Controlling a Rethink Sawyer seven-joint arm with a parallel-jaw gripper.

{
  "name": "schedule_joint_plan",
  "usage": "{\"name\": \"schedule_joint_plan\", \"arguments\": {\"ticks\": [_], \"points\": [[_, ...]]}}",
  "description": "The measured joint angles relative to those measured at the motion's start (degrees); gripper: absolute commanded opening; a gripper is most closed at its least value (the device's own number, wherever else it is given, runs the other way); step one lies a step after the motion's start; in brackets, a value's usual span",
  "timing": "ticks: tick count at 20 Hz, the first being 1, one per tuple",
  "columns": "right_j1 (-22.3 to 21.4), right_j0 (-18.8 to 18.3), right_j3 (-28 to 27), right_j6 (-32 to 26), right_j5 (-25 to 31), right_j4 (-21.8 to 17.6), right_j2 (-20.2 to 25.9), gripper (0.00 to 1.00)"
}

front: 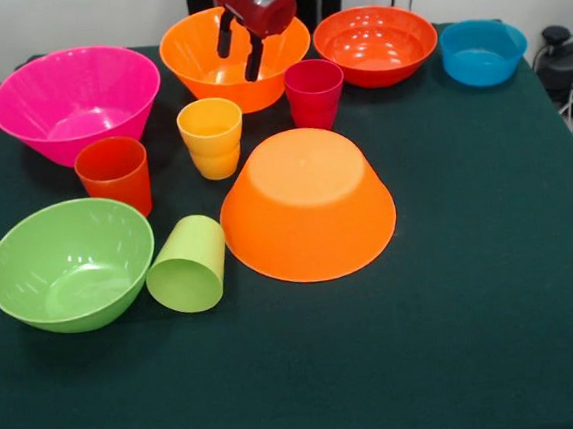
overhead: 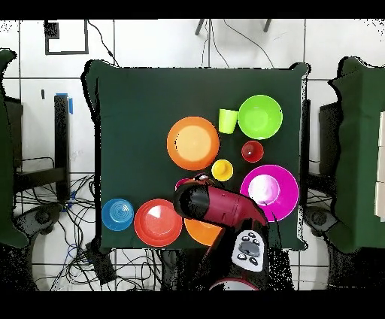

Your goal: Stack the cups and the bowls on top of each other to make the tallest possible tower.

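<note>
While nothing is stacked yet, the red and black gripper (front: 239,50) hangs over the upright large flared orange plastic bowl (front: 202,51) at the back of the dark green table (front: 475,308), its two dark fingers (front: 223,34) spread a little way apart and empty, tips still above the bowl's near rim. Its twin, a second large orange bowl (front: 307,205), lies upside down mid-table and looks to me like a ready base. Beside the upright one sit a large flared pink bowl (front: 77,97), a round red-orange bowl (front: 375,44) and a small blue bowl (front: 483,52); a lime green bowl (front: 70,264) is nearer the front. The cups cluster between them: red-orange (front: 113,173), yellow-orange (front: 211,137) and magenta-red (front: 314,93) upright, the lime green cup (front: 188,265) tipped on its side. All this glossy plastic should be light, stiff and slippery; I'd pinch the bowl by its thin rim wall, one finger inside, one outside.
</note>
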Motion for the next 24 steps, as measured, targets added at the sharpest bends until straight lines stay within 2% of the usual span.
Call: {"name": "schedule_joint_plan", "arguments": {"ticks": [11,24], "points": [[2.91,0.48,-0.33,0.00,-4.90,1.54,-0.60,1.00],[4.87,0.48,-0.55,0.00,-5.25,1.78,-0.64,1.00]]}}
